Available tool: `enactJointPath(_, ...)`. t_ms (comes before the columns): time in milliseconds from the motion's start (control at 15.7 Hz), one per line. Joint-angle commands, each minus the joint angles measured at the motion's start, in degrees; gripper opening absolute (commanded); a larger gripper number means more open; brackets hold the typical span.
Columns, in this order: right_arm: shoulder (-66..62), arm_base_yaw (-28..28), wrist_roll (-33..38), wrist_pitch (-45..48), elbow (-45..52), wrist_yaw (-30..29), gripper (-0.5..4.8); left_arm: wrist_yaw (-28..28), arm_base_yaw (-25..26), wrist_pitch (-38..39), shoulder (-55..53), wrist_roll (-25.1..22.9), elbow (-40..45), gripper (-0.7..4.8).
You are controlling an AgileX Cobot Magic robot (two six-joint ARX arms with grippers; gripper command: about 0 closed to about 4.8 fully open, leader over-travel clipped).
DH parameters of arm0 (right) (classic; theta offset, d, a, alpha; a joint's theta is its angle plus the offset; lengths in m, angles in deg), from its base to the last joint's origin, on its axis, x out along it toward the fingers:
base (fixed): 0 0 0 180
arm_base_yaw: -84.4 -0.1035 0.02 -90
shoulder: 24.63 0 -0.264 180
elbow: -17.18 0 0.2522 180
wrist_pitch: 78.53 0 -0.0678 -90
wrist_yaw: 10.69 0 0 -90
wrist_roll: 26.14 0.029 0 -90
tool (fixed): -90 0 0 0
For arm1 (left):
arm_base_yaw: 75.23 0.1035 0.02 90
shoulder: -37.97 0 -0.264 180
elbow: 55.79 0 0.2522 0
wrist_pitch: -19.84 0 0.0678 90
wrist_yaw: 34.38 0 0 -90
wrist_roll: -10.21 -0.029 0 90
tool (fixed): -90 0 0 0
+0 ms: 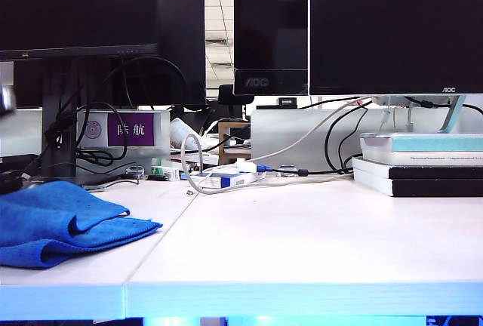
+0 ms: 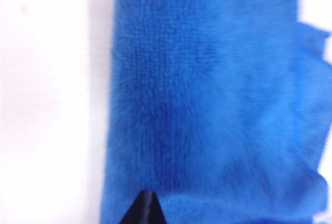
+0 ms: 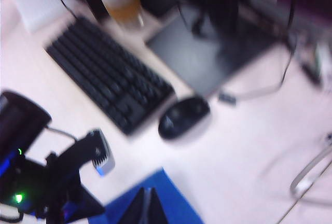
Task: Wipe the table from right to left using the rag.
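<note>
Rag (image 1: 64,224) bunched on table (image 1: 302,243), at 9 o'clock in exterior view. Left gripper (image 2: 147,208) directly above rag, jaws shut. Right gripper (image 3: 147,208) jaws pressed together, empty, high above table.

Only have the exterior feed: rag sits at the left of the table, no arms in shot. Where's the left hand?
Observer: The left hand is over the rag, fingertips together, no cloth visibly pinched.
Operator: Right hand?
Observer: The right hand is shut and empty, above a corner of the rag.
Operator: Anything near the rag I can't see?
Observer: A black mouse and a keyboard lie on the table beyond it, apart from the cloth.
</note>
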Motion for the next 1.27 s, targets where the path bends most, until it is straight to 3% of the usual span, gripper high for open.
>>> enactJointPath(64, 0.4, 0.0, -0.2, -1.0, -6.4, 2.2, -0.06, 0.5, 0.0, 0.7, 6.8, 2.2, -0.1, -0.06)
enactJointPath(381, 3.1, -0.1, -1.3, -2.2, -8.2, 6.1, -0.06, -1.3, -4.0, -2.0, 10.8, 3.6, -0.1, -0.06)
enactJointPath(699, 5.0, -0.1, -1.3, -3.3, -8.2, 6.1, -0.06, 8.4, -15.2, -11.3, 10.4, 9.1, -0.1, -0.06)
enactJointPath(826, 5.9, -0.1, -1.3, -3.7, -8.2, 6.1, -0.06, 9.2, -17.4, -12.3, 8.4, 11.3, 0.0, -0.06)
enactJointPath(1270, 8.1, -0.1, -1.4, -4.2, -8.2, 6.5, -0.06, 15.1, -18.8, -12.3, -1.6, 11.3, 0.0, -0.06)
